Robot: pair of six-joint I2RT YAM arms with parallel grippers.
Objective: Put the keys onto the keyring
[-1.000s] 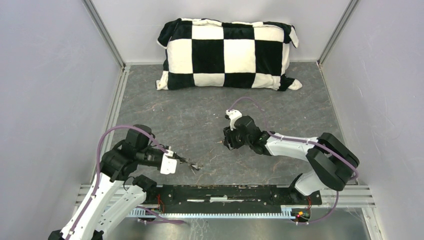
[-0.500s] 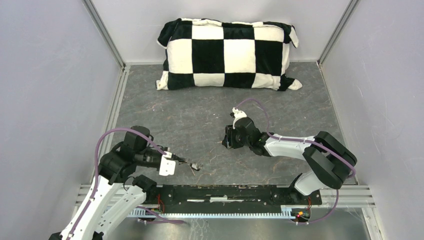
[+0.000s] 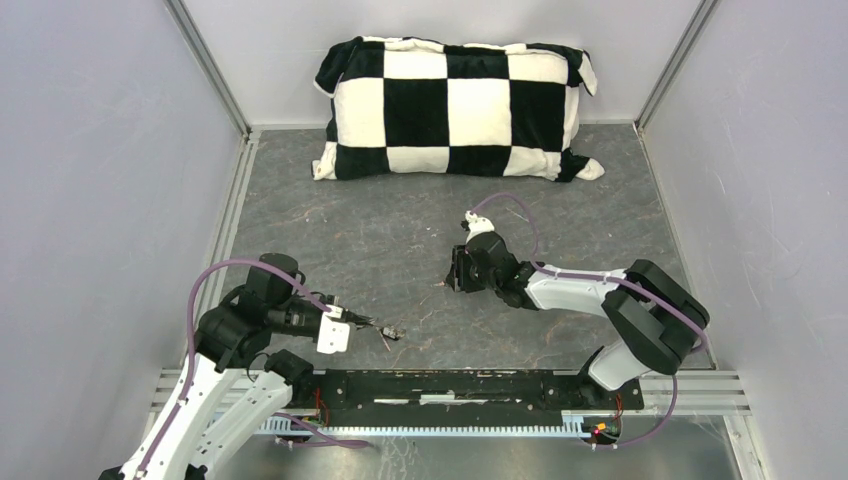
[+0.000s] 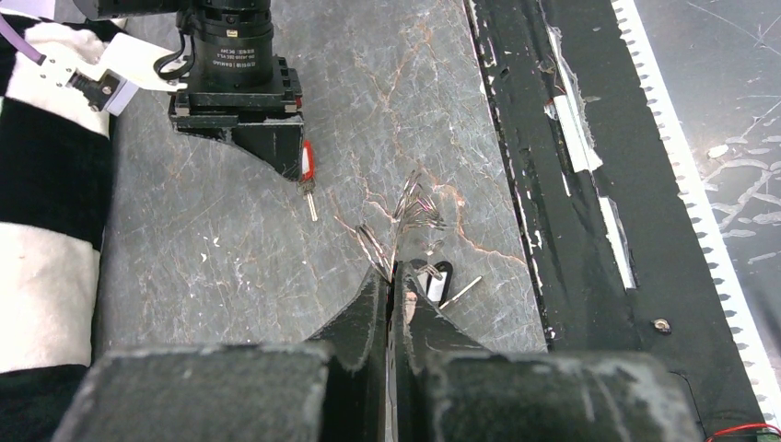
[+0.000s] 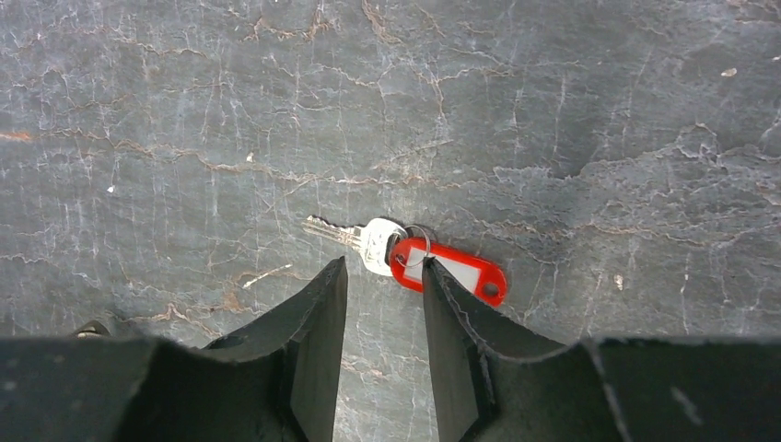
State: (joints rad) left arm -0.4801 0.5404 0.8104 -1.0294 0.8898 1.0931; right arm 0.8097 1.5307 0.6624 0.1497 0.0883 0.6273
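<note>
In the left wrist view my left gripper is shut on the thin grey wire of the keyring, whose fringe of small metal pieces fans out in the air just ahead. The black key with a white face lies beside the right fingertip. The red key lies flat on the floor with its metal blade pointing left. My right gripper is open just above it, its right finger over the tag's near end. From above, the left gripper and right gripper are apart.
A black-and-white checked pillow lies against the back wall. A black rail runs along the near edge between the arm bases and shows to the right in the left wrist view. Grey walls close in both sides.
My right wrist has swung a little toward the back and tipped down over the red key. My left arm has stayed in place, still holding the ring.
</note>
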